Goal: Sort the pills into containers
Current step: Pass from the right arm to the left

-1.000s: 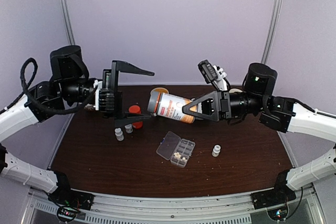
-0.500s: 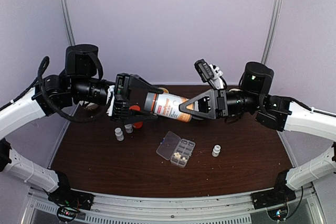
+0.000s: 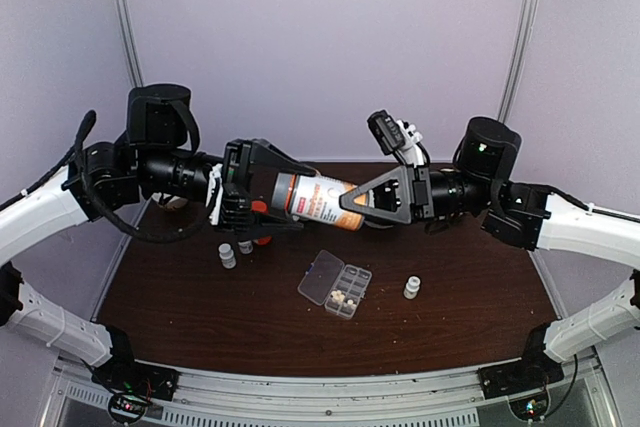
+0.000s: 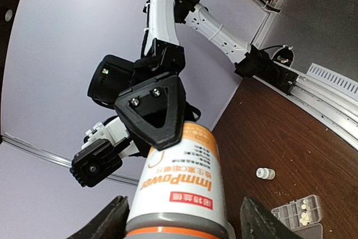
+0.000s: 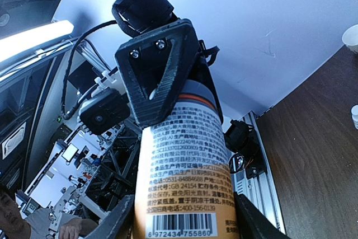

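Nearest my side of the dark counter [image 3: 200, 317] lies the clear organizer box [image 3: 349, 290], flat and open. Its tray has its long axis running roughly near to far, with the far end leaning a little to the right. The lid [image 3: 320, 277] is folded out flat against the tray's left edge. The pills [image 3: 346, 296] I can make out are a few whitish pellets in two neighbouring compartments toward the near end of the tray. The other compartments are too small for me to read.

Just right of the box one small white bottle [image 3: 411, 288] stands upright. Further back on the left, two more small white bottles [image 3: 228, 256] stand close together, well apart from the box.

Above and beyond these, the big orange bottle [image 3: 315, 199] hangs in the air over the far half of the counter. Its long axis lies nearly level, running left to right, with the grey cap end toward the left arm and the base toward the right arm.

My right pincer [image 3: 355, 202] is clamped on the base end of the orange bottle, one finger on each side of the label. My left pincer [image 3: 290, 197] straddles the cap end with a finger on either side. I cannot tell whether it is pressing on the cap or standing just clear of it.
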{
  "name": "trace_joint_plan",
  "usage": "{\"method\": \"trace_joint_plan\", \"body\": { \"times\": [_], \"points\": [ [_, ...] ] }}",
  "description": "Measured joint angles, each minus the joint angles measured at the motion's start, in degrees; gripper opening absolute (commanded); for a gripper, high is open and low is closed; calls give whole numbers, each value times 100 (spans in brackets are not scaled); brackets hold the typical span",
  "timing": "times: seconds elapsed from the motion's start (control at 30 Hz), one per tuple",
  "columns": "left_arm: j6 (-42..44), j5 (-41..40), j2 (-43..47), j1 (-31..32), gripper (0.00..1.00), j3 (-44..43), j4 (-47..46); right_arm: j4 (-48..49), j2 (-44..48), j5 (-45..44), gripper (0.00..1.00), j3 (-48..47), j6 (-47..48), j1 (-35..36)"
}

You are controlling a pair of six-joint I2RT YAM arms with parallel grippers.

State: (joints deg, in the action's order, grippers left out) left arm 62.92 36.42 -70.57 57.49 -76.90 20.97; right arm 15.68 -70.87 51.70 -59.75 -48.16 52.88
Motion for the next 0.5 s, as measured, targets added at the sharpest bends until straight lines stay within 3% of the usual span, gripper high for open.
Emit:
{"method": "trace_joint_plan", "body": {
  "times": [0.07, 0.17, 0.2, 0.27, 0.3, 0.4, 0.5],
  "points": [
    [-13, -44, 0, -2, 48, -17, -15, 0, -22, 20, 3, 0, -24, 0],
    [2, -55, 0, 0, 45, -35, 7, 0, -33, 63, 19, 0, -48, 0],
    [-7, -61, 0, 0, 45, -35, 11, 0, -33, 61, 27, 0, -44, 0],
    [-28, -76, 2, 0, 45, -35, 11, -4, -33, 57, 62, 0, -20, -2],
    [-46, -103, 7, 0, 42, -35, 13, -15, -33, 48, 69, 0, 2, -2],
    [-258, -227, 26, 4, 39, 13, 31, -136, -9, -48, 82, 0, 186, -11],
    [-820, -529, 79, 11, 34, 188, 15, -376, 66, -221, 86, 0, 426, -94]
  ]
}}
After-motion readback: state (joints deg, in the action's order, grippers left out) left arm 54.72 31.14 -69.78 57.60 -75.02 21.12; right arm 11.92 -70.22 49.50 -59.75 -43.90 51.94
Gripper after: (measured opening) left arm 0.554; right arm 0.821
